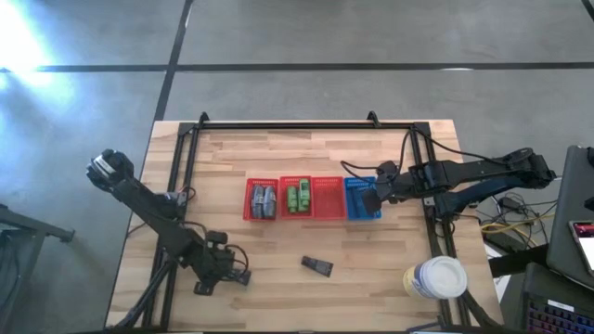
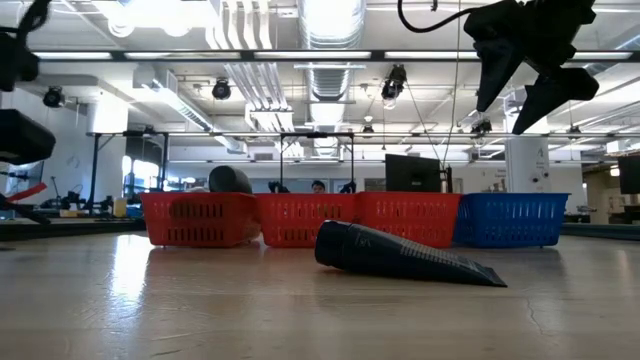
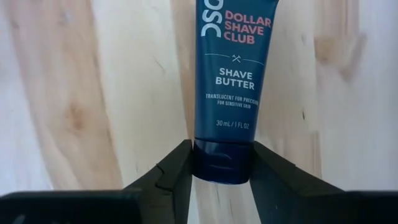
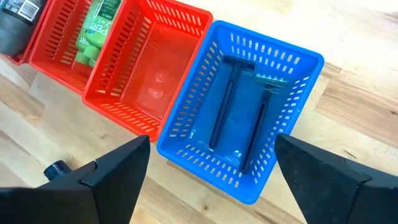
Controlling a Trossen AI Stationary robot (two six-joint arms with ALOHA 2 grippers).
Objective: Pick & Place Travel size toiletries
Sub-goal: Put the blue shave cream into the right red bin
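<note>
left claw (image 3: 222,177) clamped on shave butter tube (image 3: 231,81) | right claw (image 4: 211,171) apart over blue basket (image 4: 298,93) | razors (image 4: 239,118) probably two

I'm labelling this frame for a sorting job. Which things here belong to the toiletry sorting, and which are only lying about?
Belongs to the job:
- shave butter tube, cap gripped by the left gripper
- dark tube on the table
- razors in the blue basket
- green packets
- grey containers
- red baskets

Lying about:
- white-lidded jar
</note>
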